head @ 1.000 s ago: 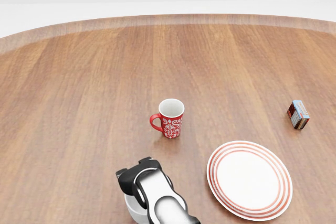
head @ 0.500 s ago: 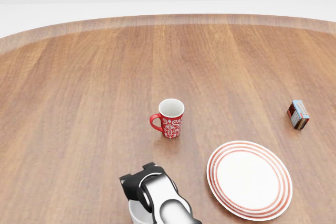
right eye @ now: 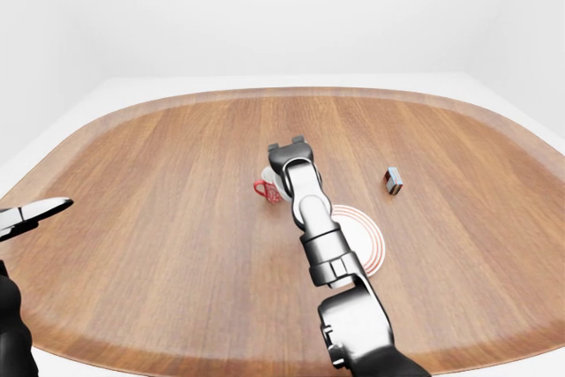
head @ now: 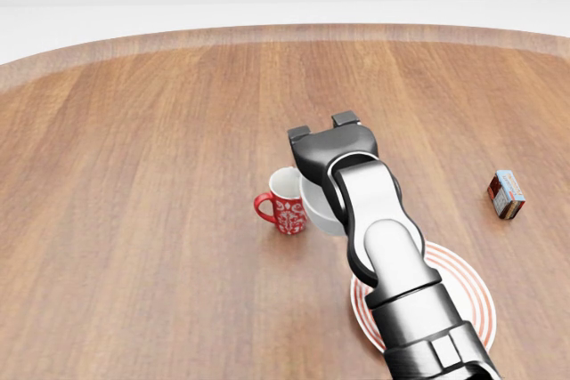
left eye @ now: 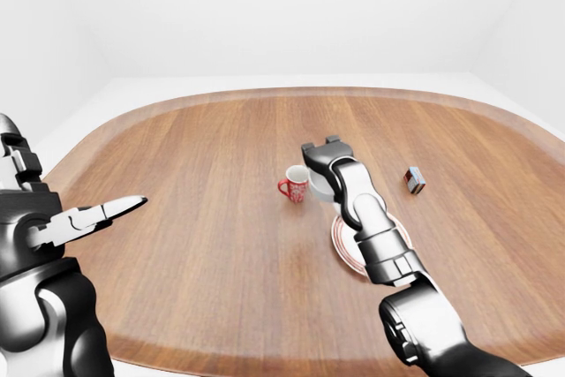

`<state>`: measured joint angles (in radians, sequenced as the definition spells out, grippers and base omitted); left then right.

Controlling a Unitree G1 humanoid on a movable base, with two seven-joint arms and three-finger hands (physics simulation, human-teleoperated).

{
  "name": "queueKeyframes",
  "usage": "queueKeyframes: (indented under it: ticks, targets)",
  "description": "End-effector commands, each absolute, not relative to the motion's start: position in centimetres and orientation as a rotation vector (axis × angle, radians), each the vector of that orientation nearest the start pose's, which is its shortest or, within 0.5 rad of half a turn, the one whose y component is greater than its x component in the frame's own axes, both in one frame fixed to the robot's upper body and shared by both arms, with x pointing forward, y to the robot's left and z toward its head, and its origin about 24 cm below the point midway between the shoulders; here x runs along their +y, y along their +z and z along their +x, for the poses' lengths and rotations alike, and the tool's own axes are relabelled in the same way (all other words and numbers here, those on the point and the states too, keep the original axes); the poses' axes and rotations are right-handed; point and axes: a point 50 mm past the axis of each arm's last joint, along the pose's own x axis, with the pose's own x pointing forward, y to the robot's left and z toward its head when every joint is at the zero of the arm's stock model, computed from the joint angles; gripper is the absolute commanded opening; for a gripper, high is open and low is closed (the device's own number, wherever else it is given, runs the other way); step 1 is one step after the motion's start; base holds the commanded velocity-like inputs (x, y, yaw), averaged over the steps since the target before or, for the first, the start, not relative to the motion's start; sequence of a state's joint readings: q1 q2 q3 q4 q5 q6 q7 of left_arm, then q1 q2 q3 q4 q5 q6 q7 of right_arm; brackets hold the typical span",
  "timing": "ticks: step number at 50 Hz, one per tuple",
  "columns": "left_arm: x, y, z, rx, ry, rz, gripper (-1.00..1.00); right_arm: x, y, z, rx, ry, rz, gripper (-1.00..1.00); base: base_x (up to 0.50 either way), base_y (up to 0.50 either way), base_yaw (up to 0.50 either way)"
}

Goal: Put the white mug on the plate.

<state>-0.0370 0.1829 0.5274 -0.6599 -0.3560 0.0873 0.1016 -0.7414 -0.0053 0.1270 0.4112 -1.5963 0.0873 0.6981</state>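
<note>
place: bare simulated test room, not a furnished home | evidence: blank white walls (left eye: 265, 6) and pale floor (right eye: 106, 94), flat render look | furniture: one large rounded wooden counter (left eye: 194, 218) | props: red patterned mug (head: 283, 202), red-ringed plate (right eye: 375, 249), small box (head: 506, 194)

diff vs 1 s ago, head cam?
The right hand has carried the white mug from the head view's bottom edge up and to the right; it now hangs close beside the red mug, past the plate, which the forearm now partly hides. The grip looks unchanged. Red mug, plate and small box have not moved, nor has the camera.
</note>
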Motion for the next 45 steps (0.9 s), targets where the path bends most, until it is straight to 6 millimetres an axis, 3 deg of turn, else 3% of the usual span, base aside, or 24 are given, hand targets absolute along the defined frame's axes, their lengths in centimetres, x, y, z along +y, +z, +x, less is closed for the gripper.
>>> queueKeyframes:
  ticks: [1, 6, 14, 17, 20, 32, 38, 45]
  targets:
    - [26.2, 20.9, 18.9, -0.710, 0.401, -0.045, 1.00, -13.3, 16.3, 38.0, 0.279, 0.242, -1.779, -1.00, 0.00, 0.00, 0.00]
    - [26.2, 20.8, 18.9, -0.706, 0.401, -0.045, 1.00, -15.5, 14.7, 39.1, 0.422, 0.302, -1.758, -1.00, 0.00, 0.00, 0.00]
    - [26.2, 20.7, 18.9, -0.703, 0.400, -0.045, 1.00, -18.8, 14.1, 39.3, 0.526, 0.307, -1.696, -1.00, 0.00, 0.00, 0.00]
    - [26.2, 20.7, 19.0, -0.702, 0.401, -0.046, 1.00, -19.1, 13.6, 39.2, 0.541, 0.318, -1.690, -1.00, 0.00, 0.00, 0.00]
    - [26.2, 20.8, 18.9, -0.704, 0.401, -0.044, 1.00, -19.8, 11.4, 39.0, 0.638, 0.388, -1.646, -1.00, 0.00, 0.00, 0.00]
    - [26.2, 20.7, 19.0, -0.703, 0.400, -0.044, 1.00, -22.4, 7.4, 37.4, 0.802, 0.468, -1.563, -1.00, 0.00, 0.00, 0.00]
    - [26.1, 20.7, 18.9, -0.702, 0.399, -0.043, 1.00, -23.5, 6.5, 36.7, 0.840, 0.473, -1.524, -1.00, 0.00, 0.00, 0.00]
    - [26.2, 20.7, 19.0, -0.701, 0.400, -0.044, 1.00, -23.3, 5.9, 36.6, 0.853, 0.499, -1.492, -1.00, 0.00, 0.00, 0.00]
